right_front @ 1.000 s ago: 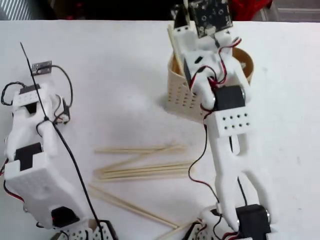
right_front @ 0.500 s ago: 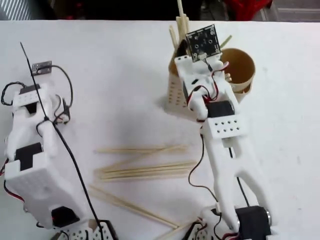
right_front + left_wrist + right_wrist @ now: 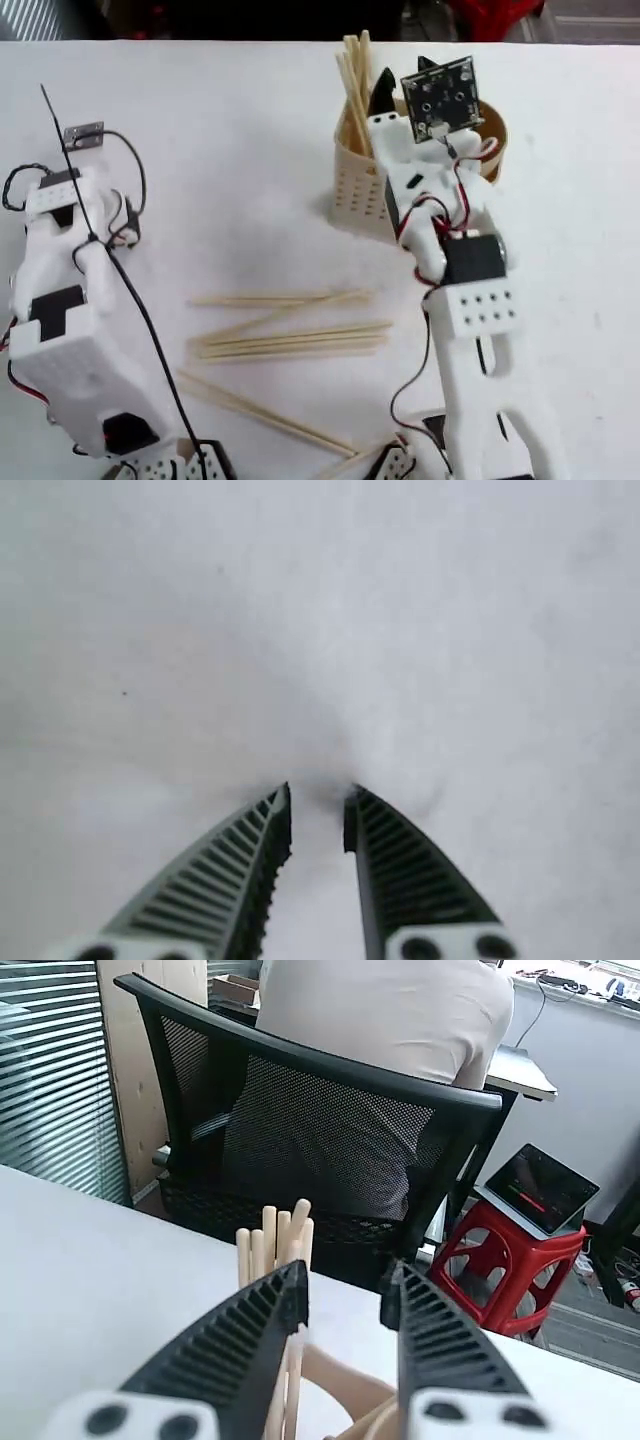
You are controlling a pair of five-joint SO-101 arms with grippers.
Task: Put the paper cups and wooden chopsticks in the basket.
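Right claw [image 3: 345, 1295] parted, empty, above basket [image 3: 360, 190]; some chopsticks [image 3: 355, 70] upright inside, cup [image 3: 495, 138] also inside. Loose chopsticks [image 3: 290, 340] flat on table [image 3: 250, 150], apart from basket. Left claw [image 3: 316, 798] narrow, empty, close over table.

White table [image 3: 230, 120], viewed from above: a cream perforated basket [image 3: 358, 190] stands toward the far side, with a brown paper cup [image 3: 492, 125] inside it. Loose wooden chopsticks [image 3: 290, 335] lie flat in a fanned bundle near the middle. A further pair [image 3: 262, 411] lies angled closer to the front edge, and a small grey metal plate [image 3: 83, 134] lies at far left.
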